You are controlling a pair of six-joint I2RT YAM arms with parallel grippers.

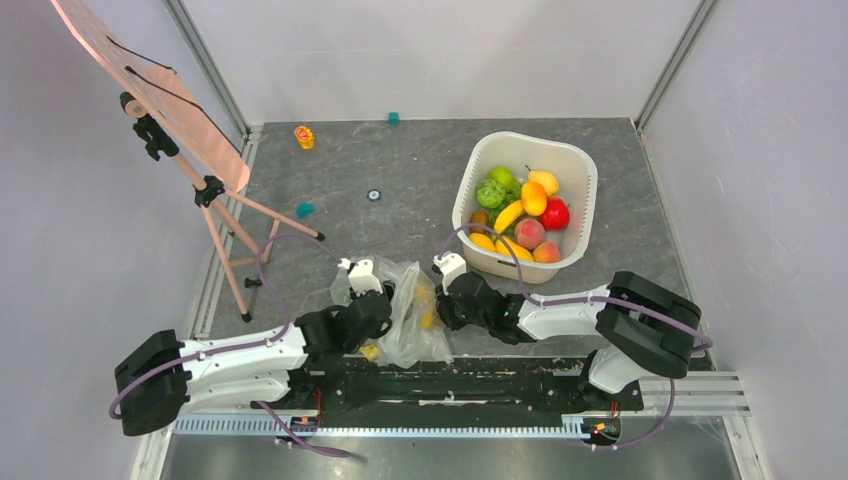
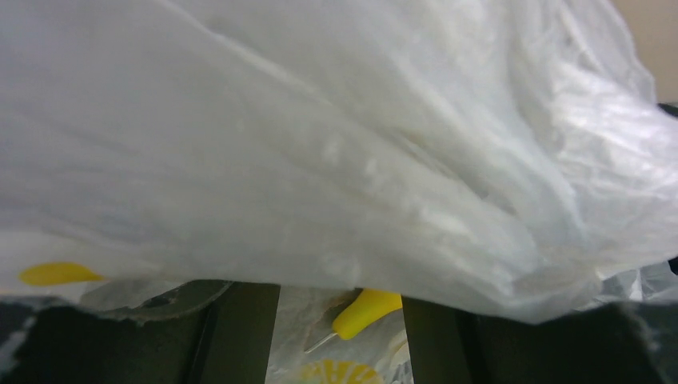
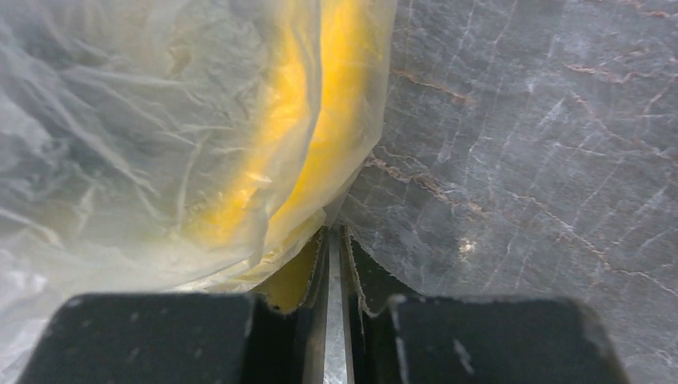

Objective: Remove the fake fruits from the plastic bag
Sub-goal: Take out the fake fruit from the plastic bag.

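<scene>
Lying inside the plastic bag (image 1: 405, 310) at the near edge of the worktop (image 1: 400, 200), a yellow fruit (image 3: 320, 120) runs 12-to-6, just at 11 o'clock of the right fingers (image 3: 448, 336), which appear clenched on the film's edge. Left fingers (image 2: 248, 336), at the bag's 9 o'clock, stand apart amid film; grip indeterminate.

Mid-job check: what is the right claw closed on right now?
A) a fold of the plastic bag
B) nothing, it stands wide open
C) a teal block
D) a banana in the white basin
A: in the right wrist view the right claw has its jaws almost together on a thin fold of the plastic bag.
</scene>
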